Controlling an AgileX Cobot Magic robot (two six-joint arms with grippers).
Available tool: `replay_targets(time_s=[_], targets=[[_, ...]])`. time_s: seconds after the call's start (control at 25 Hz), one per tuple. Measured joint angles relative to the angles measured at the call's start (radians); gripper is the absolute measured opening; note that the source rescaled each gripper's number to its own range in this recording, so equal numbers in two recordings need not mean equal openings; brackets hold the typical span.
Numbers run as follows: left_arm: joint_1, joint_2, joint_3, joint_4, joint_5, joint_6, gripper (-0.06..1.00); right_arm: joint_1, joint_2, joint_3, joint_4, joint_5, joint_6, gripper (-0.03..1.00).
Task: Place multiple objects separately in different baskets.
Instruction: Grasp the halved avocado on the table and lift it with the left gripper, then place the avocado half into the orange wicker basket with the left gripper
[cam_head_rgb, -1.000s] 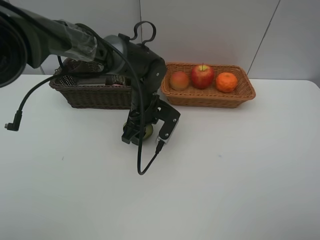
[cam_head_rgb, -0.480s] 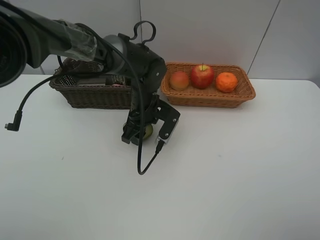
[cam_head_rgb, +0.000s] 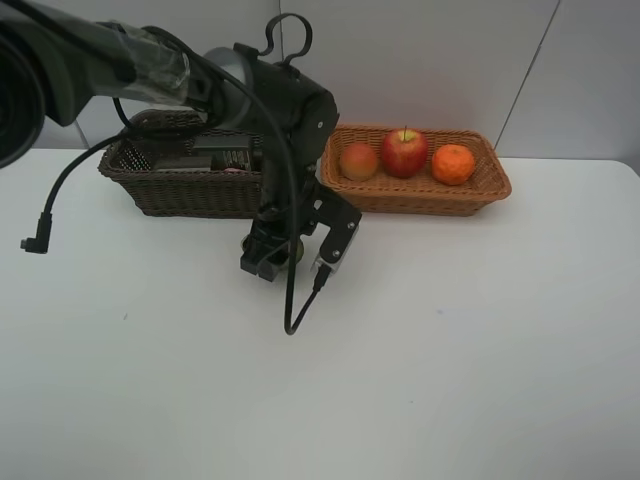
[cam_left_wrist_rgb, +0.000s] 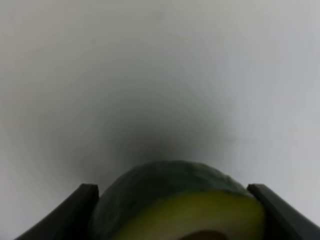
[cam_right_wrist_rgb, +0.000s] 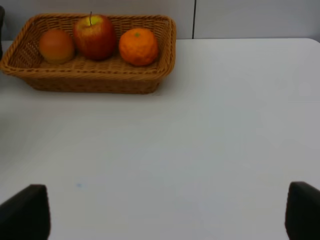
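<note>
Your left fingers (cam_left_wrist_rgb: 75, 210) clamp the green halved avocado (cam_left_wrist_rgb: 177, 202) just above the white table (cam_head_rgb: 450, 350). Next, carry it to the light orange-tan wicker basket (cam_head_rgb: 480, 190). Your right fingers (cam_right_wrist_rgb: 25, 210) stand open, empty.

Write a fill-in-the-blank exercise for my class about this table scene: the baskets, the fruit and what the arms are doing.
1. The light orange-tan basket holds ____ pieces of fruit.
2. Between the peach-coloured fruit and the orange tangerine sits the red ____.
3. The left gripper is closed around the halved ____.
4. The right gripper has its jaws ____ over bare table.

Missing words: three; apple; avocado; open
</note>
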Motion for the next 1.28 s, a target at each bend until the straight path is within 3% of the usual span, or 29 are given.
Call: replay_targets(time_s=[0.24,0.64,0.84,1.28], targets=[[0.002,0.0,-0.126,-0.048,0.077,-0.111,0.78,0.0,0.0,0.0,0.0,0.0,0.0,1.0],[0.002,0.0,-0.299,-0.155,0.053,-0.292,0.78,0.0,0.0,0.0,0.0,0.0,0.0,1.0],[0.002,0.0,-0.348,-0.224,-0.069,-0.35,0.78,0.0,0.0,0.0,0.0,0.0,0.0,1.0],[-0.011,0.001,-0.351,-0.241,-0.434,-0.361,0.78,0.0,0.0,0.0,0.0,0.0,0.0,1.0]])
